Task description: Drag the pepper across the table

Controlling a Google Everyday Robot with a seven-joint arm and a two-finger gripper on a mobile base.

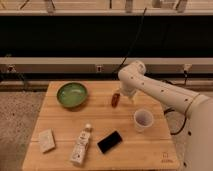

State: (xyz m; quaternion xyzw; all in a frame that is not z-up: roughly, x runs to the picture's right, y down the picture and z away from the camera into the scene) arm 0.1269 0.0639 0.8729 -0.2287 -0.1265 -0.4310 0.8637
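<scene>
The gripper (120,95) hung low over the far middle of the table (60,125), at the end of the white arm (160,92) that reached in from the right as seen by the camera. Its jaws stood spread, clenched on nothing. The pepper (115,99) lay right at the fingertips, a touch to the left of them and slightly nearer the camera. Whether a finger actually touched it could not be told. The pepper itself was small and elongated, dark red-brown with a lighter orange tinge. It rested on the wood with its long axis running roughly away from the camera, slightly tilted.

Nearest the gripper among the containers, a white cup (143,120) stood upright, toward the camera and to the right of the hand. Its inside looked pale, with nothing to be made out in it. To the gripper's left, well apart from the pepper, sat a green bowl (72,95), and it appeared to hold nothing.

Farther out, toward the camera from the hand, a black slab (109,142) lay flat. Just left of that slab lay a white bottle (81,146) on its side, cap pointing toward the bowl. Beyond it, near the table's front left corner, sat a pale block (46,140). A small mark (166,155) showed on the wood at the front right corner.
</scene>
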